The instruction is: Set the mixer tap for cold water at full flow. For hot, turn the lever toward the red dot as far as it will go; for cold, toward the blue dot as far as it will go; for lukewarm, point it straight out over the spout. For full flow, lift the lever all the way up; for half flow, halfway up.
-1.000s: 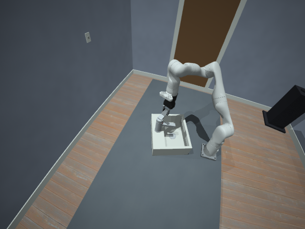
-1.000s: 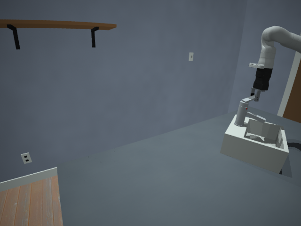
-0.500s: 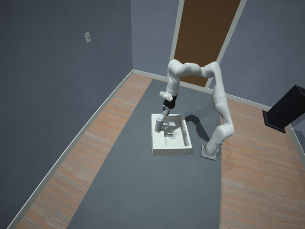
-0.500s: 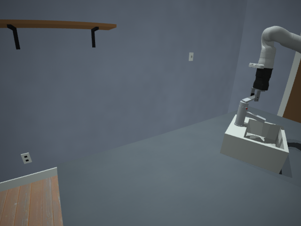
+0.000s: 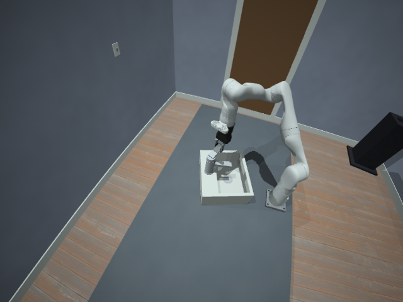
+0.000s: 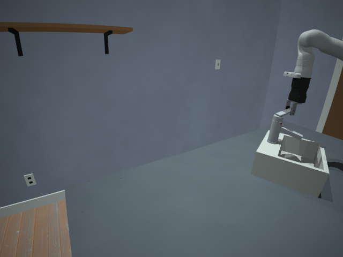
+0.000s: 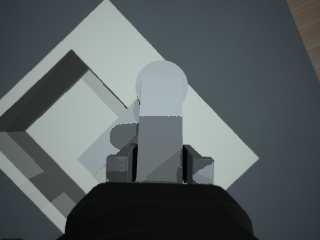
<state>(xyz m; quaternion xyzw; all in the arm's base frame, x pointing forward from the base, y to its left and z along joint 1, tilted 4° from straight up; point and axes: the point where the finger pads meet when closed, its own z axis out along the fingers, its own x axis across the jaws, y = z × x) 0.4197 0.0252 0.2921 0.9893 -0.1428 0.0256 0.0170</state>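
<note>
A grey mixer tap (image 5: pixel 209 166) stands on the rim of a white basin (image 5: pixel 225 178); it also shows in the exterior view (image 6: pixel 274 129). Its flat lever (image 6: pixel 283 112) is tilted up away from the tap body and swung off to the side of the spout (image 6: pixel 292 133). A red dot (image 6: pixel 281 123) shows on the tap body; I see no blue dot. My gripper (image 6: pixel 291 110) comes down from above and is shut on the lever's outer end. In the wrist view the lever (image 7: pixel 159 145) sits between my two fingers, with the round tap top (image 7: pixel 161 87) beyond.
The basin sits on a grey mat, with my arm's base plate (image 5: pixel 276 201) beside it. A black box (image 5: pixel 377 144) stands at the right wall. A brown door (image 5: pixel 270 48) is behind the arm. A wooden shelf (image 6: pixel 65 28) hangs high on the wall.
</note>
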